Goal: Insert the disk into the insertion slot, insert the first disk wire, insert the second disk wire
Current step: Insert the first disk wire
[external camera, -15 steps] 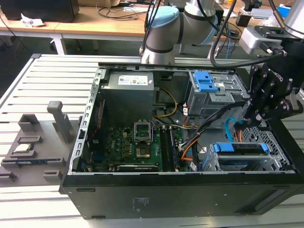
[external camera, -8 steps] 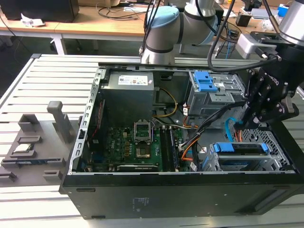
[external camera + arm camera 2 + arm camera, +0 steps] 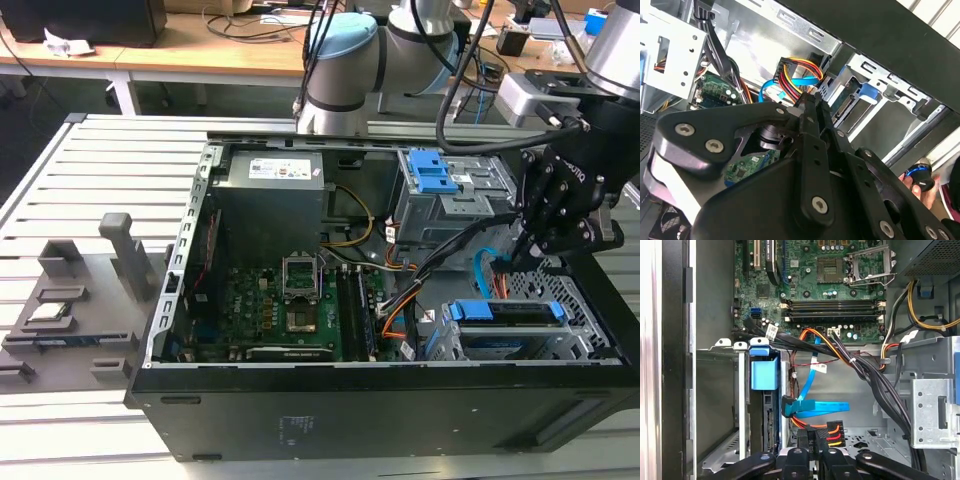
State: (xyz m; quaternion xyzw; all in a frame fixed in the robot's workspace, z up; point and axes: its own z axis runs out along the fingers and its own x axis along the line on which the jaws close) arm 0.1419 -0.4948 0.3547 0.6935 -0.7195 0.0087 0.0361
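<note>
The black two-finger gripper (image 3: 522, 252) hangs inside the open black computer case (image 3: 400, 410), which lies on a grey slatted metal worktop (image 3: 90, 170). Its jaws stand narrow, pinched on a small black plug with red, yellow and orange wires (image 3: 821, 432). In the second wrist view the same plug's coloured wires (image 3: 796, 67) fan out just past the gripper (image 3: 812, 102).

The flat silver hard disk in a bright blue plastic carrier (image 3: 505, 312) sits inside the silver perforated sheet-metal insertion slot (image 3: 585, 335), just below and beside the gripper. In the first wrist view the carrier's blue tab (image 3: 763, 374) stands close by the gripper (image 3: 816, 452), with the disk's dark connector edge running down from it.

A flat bright blue cable (image 3: 825, 407) lies between the gripper and the disk. Its angled end seems to meet the disk's rear edge, though the joint itself is too shadowed to be sure. The held plug is near that edge; I cannot tell whether the two touch.

Beyond the gripper lies the green motherboard (image 3: 840, 290), and a grey metal bay with two blue tabs (image 3: 455, 195) stands just behind the gripper in the exterior view.
</note>
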